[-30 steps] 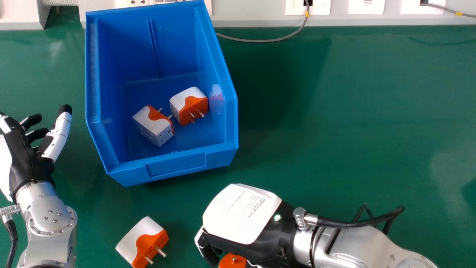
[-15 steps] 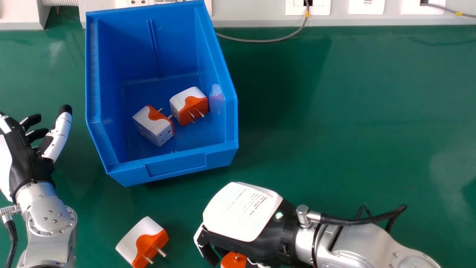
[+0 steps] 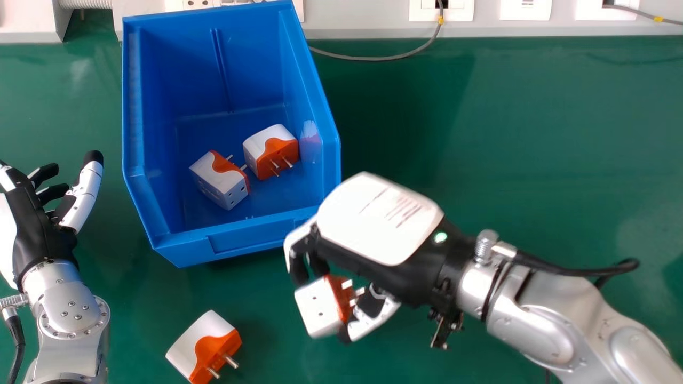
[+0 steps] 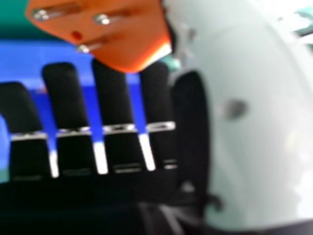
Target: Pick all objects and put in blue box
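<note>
Rising toward the blue plastic box [image 3: 251,238], a white-and-orange plug adapter [image 3: 318,308] is clasped by the black-and-white right hand [image 3: 381,218] — fingers curled. Placement is brought nearer

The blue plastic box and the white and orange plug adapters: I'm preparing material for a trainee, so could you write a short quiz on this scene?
1. How many white and orange plug adapters lie inside the open blue plastic box?

2. True or false: the robot's black and white right hand holds another adapter between its thumb and fingers.

3. Where is the remaining adapter?
a) in the robot's left hand
b) on the green table, on the robot's side of the box
c) on the table, beyond the far side of the box

Key: 1: two; 2: true; 3: b
</note>
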Available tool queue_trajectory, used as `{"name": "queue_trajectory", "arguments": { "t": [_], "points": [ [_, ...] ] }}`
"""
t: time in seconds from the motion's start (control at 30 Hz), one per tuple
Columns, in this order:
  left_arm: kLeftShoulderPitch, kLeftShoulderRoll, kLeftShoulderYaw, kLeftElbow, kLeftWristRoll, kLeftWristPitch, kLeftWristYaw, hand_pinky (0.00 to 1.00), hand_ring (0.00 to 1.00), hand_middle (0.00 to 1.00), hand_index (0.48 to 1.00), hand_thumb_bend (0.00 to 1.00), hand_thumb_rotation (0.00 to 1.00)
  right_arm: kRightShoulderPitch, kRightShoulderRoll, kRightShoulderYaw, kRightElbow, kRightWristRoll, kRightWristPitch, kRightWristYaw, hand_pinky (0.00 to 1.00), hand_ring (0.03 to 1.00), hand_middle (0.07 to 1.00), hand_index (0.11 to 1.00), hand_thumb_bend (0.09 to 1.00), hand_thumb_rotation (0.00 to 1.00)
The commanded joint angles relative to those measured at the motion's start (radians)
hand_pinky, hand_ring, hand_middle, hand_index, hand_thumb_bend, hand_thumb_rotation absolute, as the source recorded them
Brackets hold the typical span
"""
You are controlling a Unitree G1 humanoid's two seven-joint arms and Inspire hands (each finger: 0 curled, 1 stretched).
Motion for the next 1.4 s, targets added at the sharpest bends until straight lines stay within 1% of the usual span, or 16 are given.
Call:
{"name": "queue_trajectory", "arguments": {
  "t": [0.0, 0.07, 0.13, 0.27, 0.3, 0.4, 0.5, 0.6, 0.7, 0.73, 0.77, 0.93, 1.1, 1.13, 1.2, 1.37],
  "points": [
    [0.003, 0.002, 0.001, 0.000, 0.002, 0.010, -0.002, 0.59, 0.74, 0.82, 0.874, 0.63, 0.53, -0.023, 0.008, -0.029, 0.000, 0.019, -0.027, -0.059, 0.23, 0.322, 0.461, 0.493, 0.526, 0.00],
    [0.004, 0.002, 0.001, -0.001, 0.002, 0.009, -0.002, 0.59, 0.74, 0.82, 0.874, 0.63, 0.53, -0.025, 0.011, -0.044, 0.014, 0.026, -0.056, -0.111, 0.22, 0.302, 0.445, 0.488, 0.526, 0.00],
    [0.001, 0.005, 0.000, 0.006, 0.003, 0.008, -0.002, 0.59, 0.74, 0.82, 0.874, 0.63, 0.53, -0.029, 0.017, -0.058, 0.034, 0.035, -0.097, -0.172, 0.21, 0.294, 0.442, 0.486, 0.526, 0.00],
    [0.000, 0.004, -0.001, 0.004, 0.005, 0.012, 0.000, 0.59, 0.74, 0.82, 0.874, 0.63, 0.53, -0.035, 0.028, -0.064, 0.074, 0.027, -0.151, -0.252, 0.20, 0.283, 0.463, 0.477, 0.525, 0.00],
    [-0.001, 0.003, -0.001, 0.005, 0.005, 0.013, 0.001, 0.59, 0.74, 0.82, 0.874, 0.63, 0.53, -0.037, 0.030, -0.065, 0.082, 0.027, -0.161, -0.266, 0.20, 0.276, 0.465, 0.446, 0.531, 0.00],
    [0.000, 0.001, -0.002, 0.002, 0.006, 0.014, 0.004, 0.59, 0.74, 0.82, 0.874, 0.63, 0.53, -0.044, 0.035, -0.072, 0.107, 0.034, -0.191, -0.300, 0.19, 0.270, 0.466, 0.422, 0.536, 0.00],
    [0.001, -0.003, -0.006, 0.000, 0.008, 0.013, 0.009, 0.59, 0.74, 0.82, 0.874, 0.63, 0.53, -0.057, 0.040, -0.082, 0.134, 0.044, -0.224, -0.337, 0.19, 0.265, 0.468, 0.404, 0.540, 0.00],
    [-0.004, -0.004, -0.012, 0.009, 0.015, 0.013, 0.016, 0.59, 0.74, 0.82, 0.874, 0.63, 0.53, -0.071, 0.051, -0.092, 0.166, 0.040, -0.259, -0.388, 0.19, 0.268, 0.469, 0.403, 0.543, 0.00],
    [-0.007, -0.004, -0.017, 0.010, 0.021, 0.017, 0.022, 0.59, 0.74, 0.82, 0.874, 0.63, 0.53, -0.083, 0.065, -0.098, 0.191, 0.038, -0.290, -0.438, 0.20, 0.274, 0.470, 0.407, 0.545, 0.00],
    [-0.008, -0.004, -0.017, 0.012, 0.021, 0.017, 0.022, 0.59, 0.74, 0.82, 0.874, 0.63, 0.53, -0.087, 0.072, -0.098, 0.198, 0.037, -0.299, -0.454, 0.20, 0.274, 0.470, 0.407, 0.545, 0.00],
    [-0.010, -0.003, -0.017, 0.016, 0.019, 0.017, 0.019, 0.59, 0.74, 0.82, 0.874, 0.63, 0.53, -0.093, 0.081, -0.097, 0.203, 0.036, -0.306, -0.467, 0.21, 0.304, 0.475, 0.410, 0.542, 0.00],
    [-0.014, -0.001, -0.009, 0.026, 0.007, 0.015, 0.005, 0.59, 0.74, 0.81, 0.873, 0.63, 0.53, -0.124, 0.116, -0.092, 0.215, 0.036, -0.322, -0.497, 0.23, 0.326, 0.483, 0.426, 0.537, 0.00],
    [-0.017, -0.002, -0.009, 0.030, 0.010, 0.014, 0.007, 0.59, 0.74, 0.81, 0.873, 0.63, 0.53, -0.179, 0.168, -0.093, 0.208, 0.049, -0.310, -0.495, 0.26, 0.359, 0.496, 0.437, 0.529, 0.00],
    [-0.017, -0.001, -0.011, 0.030, 0.014, 0.015, 0.011, 0.59, 0.74, 0.81, 0.872, 0.63, 0.53, -0.197, 0.182, -0.092, 0.213, 0.047, -0.305, -0.497, 0.28, 0.384, 0.507, 0.447, 0.522, 0.00],
    [-0.016, 0.000, -0.014, 0.027, 0.019, 0.017, 0.016, 0.59, 0.74, 0.81, 0.872, 0.63, 0.53, -0.228, 0.201, -0.089, 0.227, 0.042, -0.298, -0.504, 0.28, 0.384, 0.507, 0.447, 0.522, 0.00],
    [-0.013, -0.003, -0.009, 0.027, 0.009, 0.011, 0.008, 0.59, 0.74, 0.81, 0.871, 0.63, 0.53, -0.368, 0.244, -0.077, 0.337, -0.045, -0.257, -0.585, 0.29, 0.401, 0.517, 0.459, 0.516, 0.00]
  ]
}}
